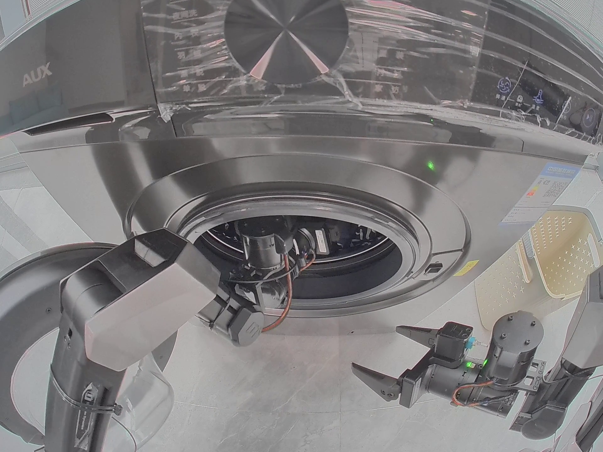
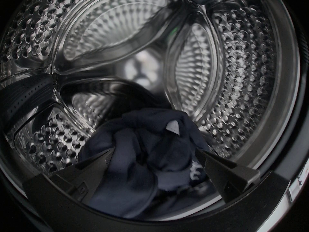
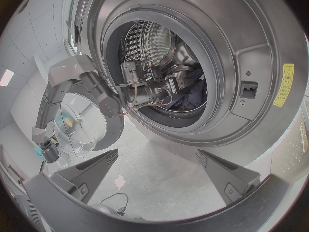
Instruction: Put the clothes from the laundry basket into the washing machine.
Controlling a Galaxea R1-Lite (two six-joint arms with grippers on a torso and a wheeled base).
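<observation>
The left gripper [image 2: 154, 150] is sitting inside the drum [image 2: 241, 65] with its fingers spread and gripping nothing, while the dark navy clothes [image 2: 135, 178] are lying bunched on the drum's bottom between them. The right gripper [image 1: 377, 348] is hanging released above the floor, below the washing machine [image 1: 314, 171] opening. The laundry basket [image 1: 559, 252] is standing beside the machine on the right.

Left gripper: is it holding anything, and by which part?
Nothing is held: the left gripper is open, and the navy garment lies in the drum between its spread jaws.
</observation>
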